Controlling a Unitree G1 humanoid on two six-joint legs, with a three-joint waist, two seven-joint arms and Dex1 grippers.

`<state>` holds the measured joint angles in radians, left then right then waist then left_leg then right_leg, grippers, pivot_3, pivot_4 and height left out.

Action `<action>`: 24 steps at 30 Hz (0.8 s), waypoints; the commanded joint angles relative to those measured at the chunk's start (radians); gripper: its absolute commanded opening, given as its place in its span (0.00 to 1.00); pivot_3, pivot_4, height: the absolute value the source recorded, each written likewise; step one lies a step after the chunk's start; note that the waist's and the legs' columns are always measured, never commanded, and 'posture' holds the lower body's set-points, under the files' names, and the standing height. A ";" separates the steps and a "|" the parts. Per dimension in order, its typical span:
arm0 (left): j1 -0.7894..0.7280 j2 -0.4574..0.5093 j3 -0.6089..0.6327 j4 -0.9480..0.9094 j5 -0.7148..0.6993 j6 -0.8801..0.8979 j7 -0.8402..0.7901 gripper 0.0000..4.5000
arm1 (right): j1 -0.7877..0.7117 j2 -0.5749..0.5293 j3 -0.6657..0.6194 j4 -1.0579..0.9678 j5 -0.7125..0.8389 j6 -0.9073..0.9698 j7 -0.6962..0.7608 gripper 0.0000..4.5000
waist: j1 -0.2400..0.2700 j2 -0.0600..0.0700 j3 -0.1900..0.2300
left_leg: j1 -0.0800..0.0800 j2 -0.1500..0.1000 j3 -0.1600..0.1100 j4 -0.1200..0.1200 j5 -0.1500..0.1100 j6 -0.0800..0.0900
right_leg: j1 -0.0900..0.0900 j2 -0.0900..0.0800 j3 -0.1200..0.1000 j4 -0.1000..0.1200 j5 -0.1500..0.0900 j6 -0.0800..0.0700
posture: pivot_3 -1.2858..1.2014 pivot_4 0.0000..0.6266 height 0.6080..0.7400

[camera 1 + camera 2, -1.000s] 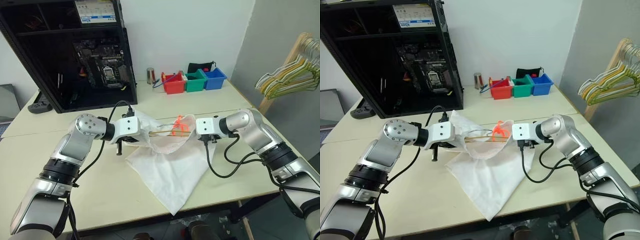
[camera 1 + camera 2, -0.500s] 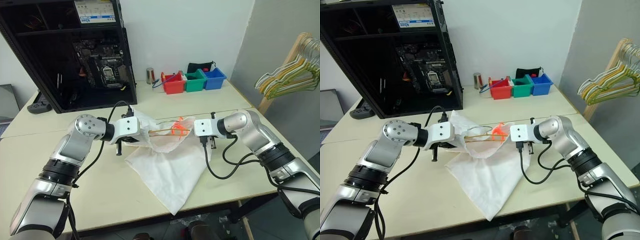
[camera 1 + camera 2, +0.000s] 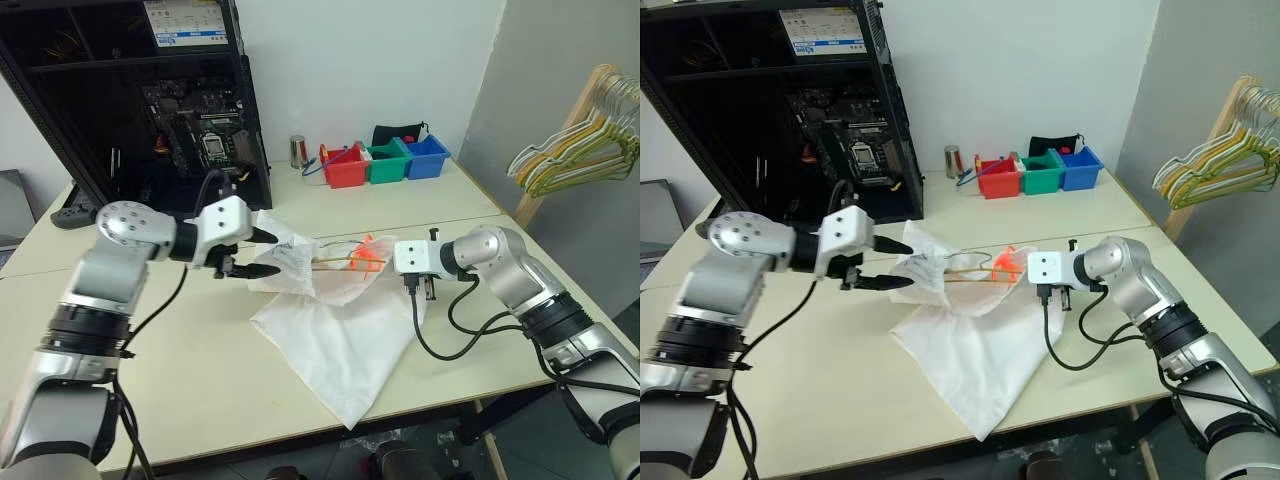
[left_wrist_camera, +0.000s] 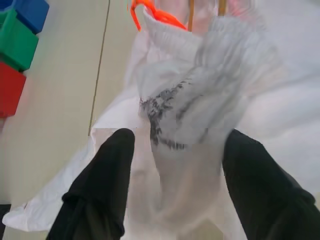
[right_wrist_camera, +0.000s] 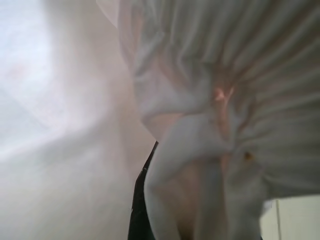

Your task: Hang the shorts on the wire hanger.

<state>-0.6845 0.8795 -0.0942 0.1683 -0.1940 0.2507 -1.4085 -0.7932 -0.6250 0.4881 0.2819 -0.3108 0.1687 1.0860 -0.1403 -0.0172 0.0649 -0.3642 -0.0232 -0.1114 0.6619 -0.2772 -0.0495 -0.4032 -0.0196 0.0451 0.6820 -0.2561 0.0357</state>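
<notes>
Left eye view: shorts [image 3: 335, 320] lie mostly on the tabletop [image 3: 200, 390], waistband raised around the wire hanger [image 3: 335, 262]; hanging looks begun, not finished. Left end effector [image 3: 262, 252] spread, just beside the cloth; right end effector [image 3: 385, 262] buried in fabric. Left wrist view: spread fingers [image 4: 107, 185] hold nothing, drawstring [image 4: 155, 15] beyond. Right wrist view: jaws pressed together, pinching bunched waistband.

I see even, bright indoor light from above on the head views; the table [image 3: 200, 380] carries only soft, faint shadows, and the open computer case [image 3: 150, 100] stays dark inside. My right wrist view is blurred, with the white shorts [image 5: 210, 100] pressed close and out of focus. My left wrist view is soft too, washed pale across the cloth.
</notes>
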 commanded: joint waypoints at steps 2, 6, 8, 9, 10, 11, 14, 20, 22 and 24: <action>-0.047 0.059 0.062 -0.072 -0.095 0.103 -0.052 0.93 | 0.044 -0.033 -0.093 -0.084 0.056 0.086 0.018 0.00 | 0.003 0.000 0.000 | 0.000 0.000 0.000 0.000 0.000 0.000 | 0.000 0.000 0.000 0.000 0.000 0.000 | 0.48 0.00 1.00; -0.037 0.032 0.103 -0.131 -0.176 0.210 0.000 0.99 | 0.170 -0.056 -0.171 -0.262 0.128 0.276 0.036 0.00 | 0.011 0.000 0.000 | 0.000 0.000 -0.001 0.001 0.000 0.000 | 0.001 -0.001 0.000 -0.001 0.000 0.001 | 0.48 0.00 1.00; -0.013 0.005 0.116 -0.183 -0.204 0.247 0.044 0.99 | 0.256 -0.078 -0.220 -0.405 0.170 0.402 0.044 0.00 | 0.015 0.000 0.000 | 0.000 0.000 -0.001 0.001 0.000 0.000 | 0.002 -0.001 0.000 0.000 -0.002 0.003 | 0.48 0.00 1.00; -0.006 -0.015 0.122 -0.202 -0.213 0.259 0.073 0.99 | 0.298 -0.090 -0.239 -0.472 0.186 0.452 0.046 0.00 | 0.015 0.000 0.000 | 0.000 0.001 -0.001 0.001 0.000 0.000 | 0.002 -0.001 0.000 0.000 -0.002 0.003 | 0.47 0.00 1.00; -0.002 -0.038 0.128 -0.217 -0.223 0.272 0.105 0.99 | 0.341 -0.105 -0.256 -0.537 0.203 0.502 0.048 0.00 | 0.017 0.000 0.000 | 0.000 0.000 -0.001 0.001 0.000 0.000 | 0.001 -0.001 0.000 -0.001 -0.002 0.004 | 0.47 0.00 1.00; 0.004 -0.070 0.132 -0.231 -0.229 0.277 0.143 0.99 | 0.398 -0.123 -0.277 -0.617 0.216 0.552 0.043 0.00 | 0.020 0.000 0.000 | 0.000 0.001 -0.001 0.001 0.000 0.000 | 0.001 -0.001 0.000 0.000 -0.002 0.004 | 0.47 0.00 1.00; 0.012 -0.156 0.138 -0.274 -0.249 0.298 0.242 0.99 | 0.533 -0.147 -0.358 -0.822 0.275 0.736 0.016 0.00 | 0.026 0.000 -0.001 | 0.001 0.001 -0.001 0.002 0.000 0.000 | 0.003 0.000 0.000 -0.001 -0.003 0.005 | 0.45 0.00 1.00; 0.019 -0.260 0.093 -0.295 -0.251 0.288 0.319 0.99 | 0.652 -0.053 -0.575 -1.051 0.370 1.144 -0.092 0.00 | 0.020 -0.001 -0.001 | 0.003 0.000 0.000 0.002 0.000 0.000 | 0.006 0.001 0.000 -0.002 -0.003 0.005 | 0.43 0.00 1.00; 0.012 -0.282 0.073 -0.287 -0.248 0.278 0.319 0.99 | 0.657 0.000 -0.648 -1.098 0.377 1.279 -0.135 0.00 | 0.013 0.000 -0.001 | 0.006 0.000 0.000 0.002 0.000 0.000 | 0.008 0.001 0.000 -0.003 -0.003 0.005 | 0.42 0.00 1.00; 0.000 -0.312 0.051 -0.275 -0.248 0.265 0.319 0.99 | 0.673 0.057 -0.730 -1.148 0.383 1.403 -0.176 0.00 | 0.004 -0.001 -0.002 | 0.006 0.000 0.000 0.001 0.000 0.000 | 0.009 0.001 0.000 -0.003 -0.003 0.005 | 0.41 0.00 1.00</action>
<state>-0.6553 0.5953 -0.0212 -0.0942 -0.4345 0.5381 -1.0992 -0.1268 -0.6164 -0.1281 -0.7779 0.0617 1.4228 0.9645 -0.1359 -0.0177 0.0634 -0.3584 -0.0233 -0.1121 0.6627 -0.2773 -0.0496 -0.3944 -0.0184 0.0440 0.6791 -0.2595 0.0408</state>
